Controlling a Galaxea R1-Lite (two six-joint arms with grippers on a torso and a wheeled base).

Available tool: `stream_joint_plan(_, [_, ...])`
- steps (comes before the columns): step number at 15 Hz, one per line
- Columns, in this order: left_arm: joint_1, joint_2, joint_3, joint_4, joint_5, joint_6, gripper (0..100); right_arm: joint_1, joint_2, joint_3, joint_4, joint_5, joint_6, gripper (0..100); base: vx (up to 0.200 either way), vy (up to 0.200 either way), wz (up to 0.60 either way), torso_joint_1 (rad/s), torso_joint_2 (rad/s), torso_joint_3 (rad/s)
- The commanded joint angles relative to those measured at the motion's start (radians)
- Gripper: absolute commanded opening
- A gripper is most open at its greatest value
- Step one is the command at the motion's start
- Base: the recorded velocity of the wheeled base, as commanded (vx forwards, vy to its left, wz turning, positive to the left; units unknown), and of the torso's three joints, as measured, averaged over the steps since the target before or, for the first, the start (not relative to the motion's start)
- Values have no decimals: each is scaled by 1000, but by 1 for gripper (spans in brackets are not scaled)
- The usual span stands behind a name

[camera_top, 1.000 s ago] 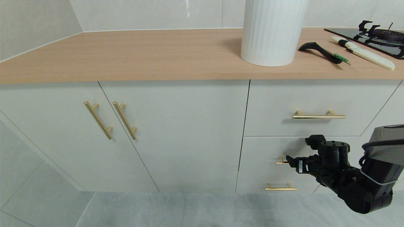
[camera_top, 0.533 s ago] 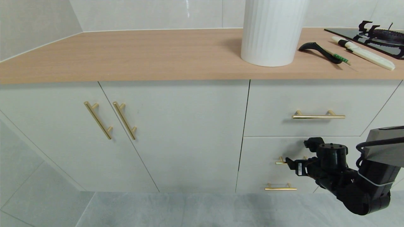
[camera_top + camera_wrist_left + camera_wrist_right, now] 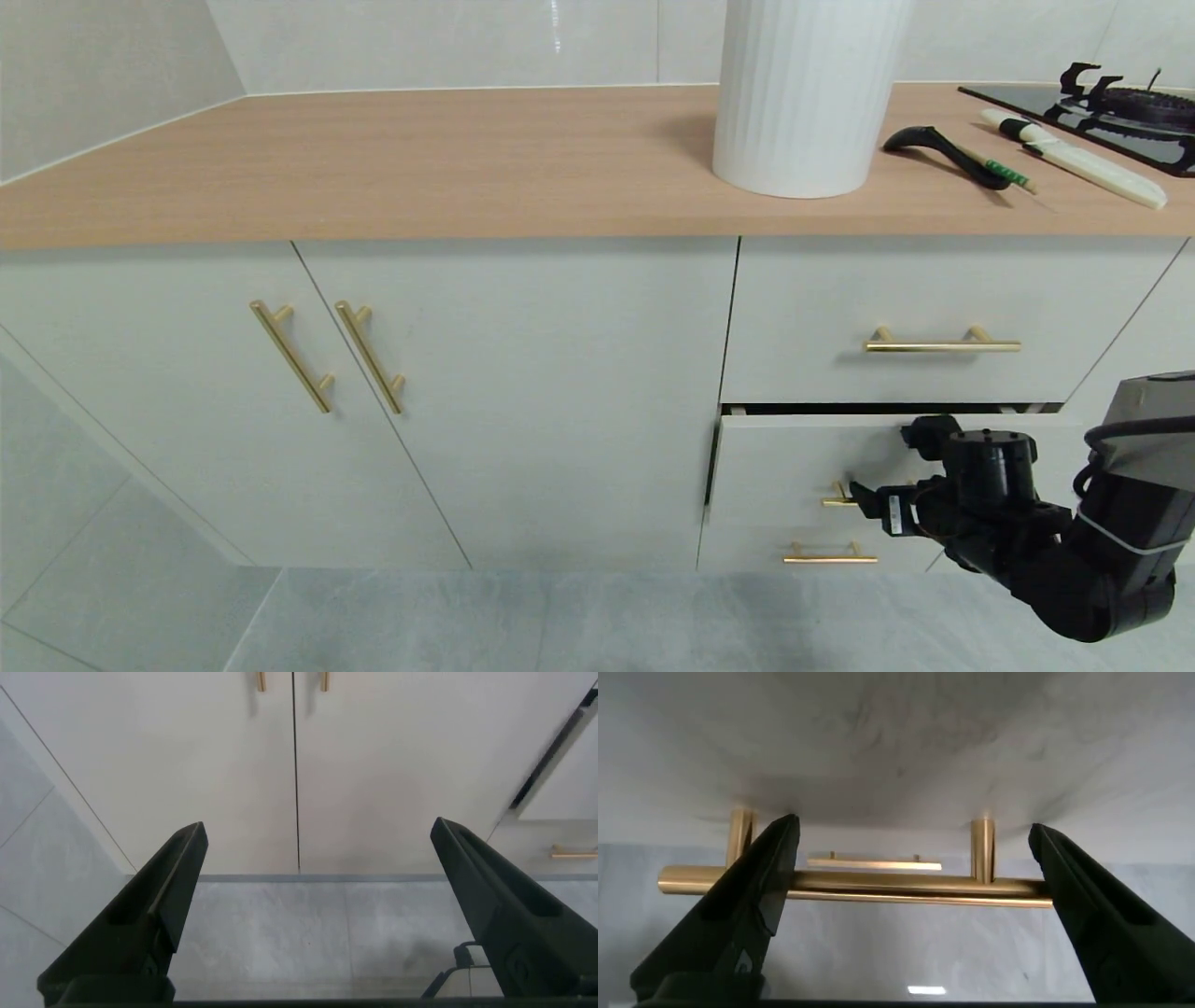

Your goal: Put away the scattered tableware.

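Before me runs the wooden counter. A tall white ribbed container stands near its front edge. Beside it, toward my right, lie a black spoon and a white knife, next to the stove at the right back corner.

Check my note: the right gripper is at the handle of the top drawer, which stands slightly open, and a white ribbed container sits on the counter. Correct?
Wrong drawer. In the head view the right gripper is at the handle of the middle drawer, which stands slightly open; the top drawer is shut. The white ribbed container does sit on the counter.
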State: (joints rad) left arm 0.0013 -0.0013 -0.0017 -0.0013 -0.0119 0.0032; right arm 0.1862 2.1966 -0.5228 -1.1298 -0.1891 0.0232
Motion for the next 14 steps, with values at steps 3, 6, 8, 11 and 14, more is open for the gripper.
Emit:
stream_joint_plan(3, [0,1,0,0,0,0,100,12,-440,47,369,85,-58,100,0,0,0,0,0,0])
stream_joint_plan(6, [0,1,0,0,0,0,100,52,-747,-52,736,86,-58,100,0,0,0,0,0,0])
stream_joint_plan(8, [0,1,0,0,0,0,100,72,-798,-80,789,85,-52,100,0,0,0,0,0,0])
stream_joint_plan(11, [0,1,0,0,0,0,100,78,-738,-79,677,80,-8,100,0,0,0,0,0,0])
stream_joint_plan(14, [0,1,0,0,0,0,100,87,-537,-28,446,37,4,100,0,0,0,0,0,0])
